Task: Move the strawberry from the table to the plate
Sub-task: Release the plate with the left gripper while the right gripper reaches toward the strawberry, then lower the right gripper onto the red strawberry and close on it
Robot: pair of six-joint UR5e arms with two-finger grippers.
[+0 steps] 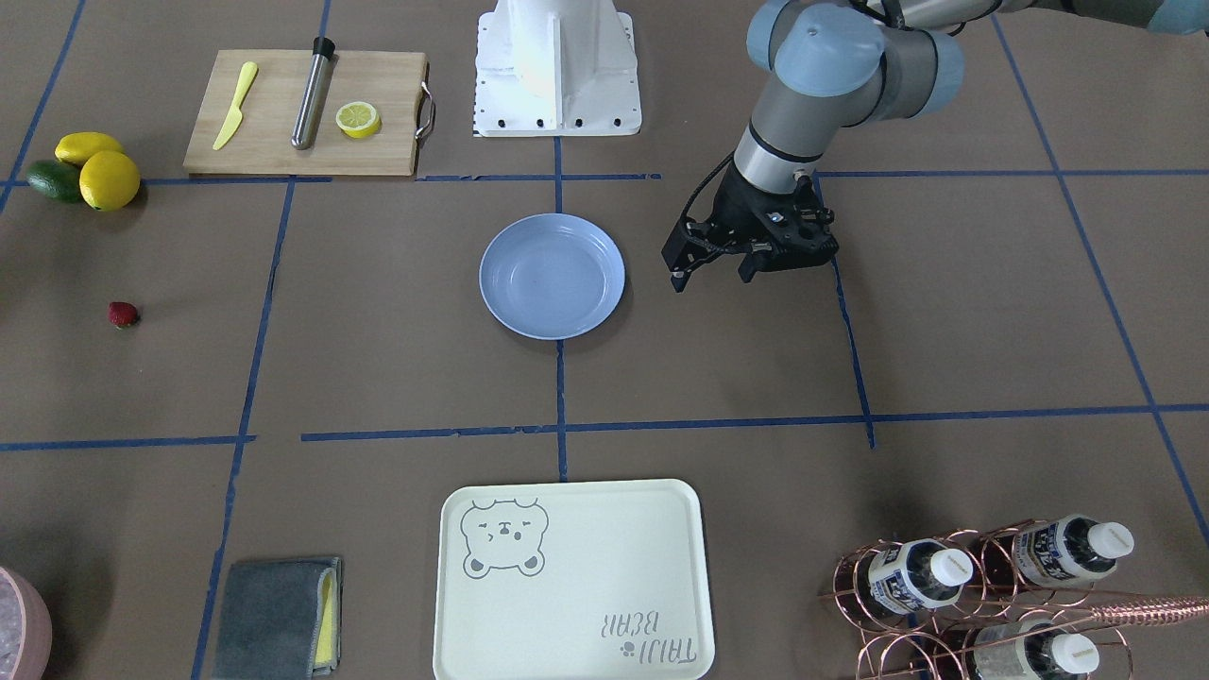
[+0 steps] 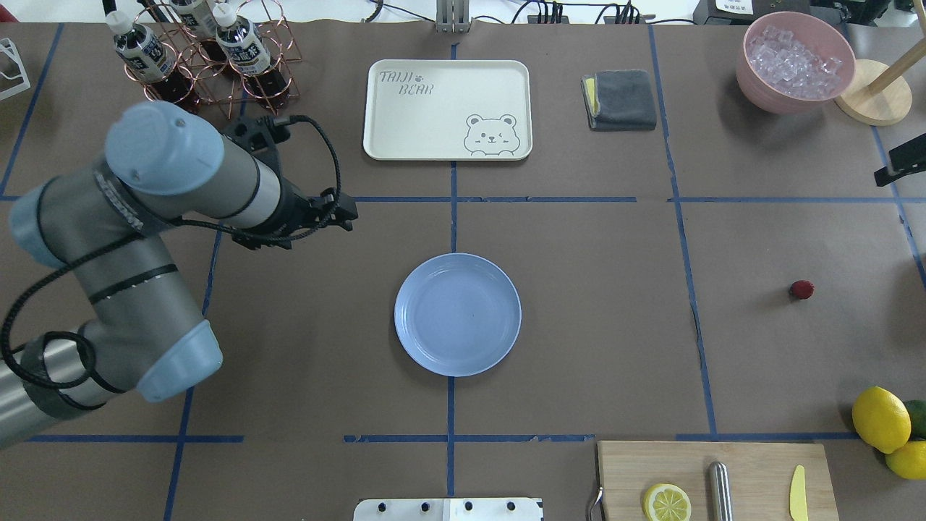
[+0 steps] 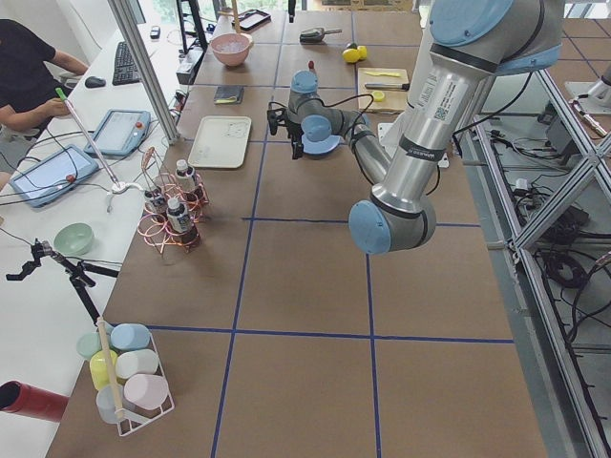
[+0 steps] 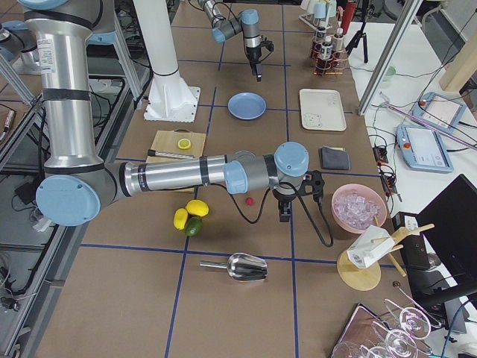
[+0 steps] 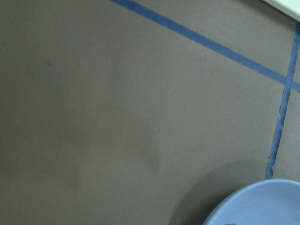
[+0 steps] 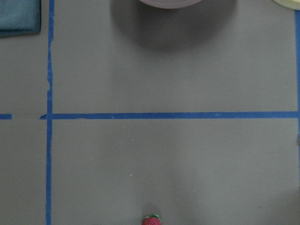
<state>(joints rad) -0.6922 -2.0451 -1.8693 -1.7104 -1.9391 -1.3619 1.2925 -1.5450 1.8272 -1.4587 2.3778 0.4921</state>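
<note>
The strawberry [image 1: 123, 314] [image 2: 801, 290] is a tiny red berry lying alone on the brown table [image 1: 378, 359], far off to the robot's right. The light blue plate [image 1: 553, 276] [image 2: 457, 314] sits empty at the table's middle. My left gripper [image 1: 710, 279] [image 2: 351, 213] hovers open and empty beside the plate, on its left side. Only the right side view shows my right gripper [image 4: 283, 212] clearly; it is just beyond the strawberry [image 4: 248, 200], and it is open and empty. In the right wrist view the strawberry [image 6: 151, 220] peeks in at the bottom edge.
A cutting board [image 1: 302, 113] carries a lemon half, a yellow knife and a metal rod. Lemons and an avocado [image 1: 85, 170] lie near the strawberry. A pink ice bowl [image 2: 796, 61], a grey cloth [image 2: 620, 99], the bear tray [image 1: 571, 576] and a bottle rack [image 1: 992, 595] line the far side.
</note>
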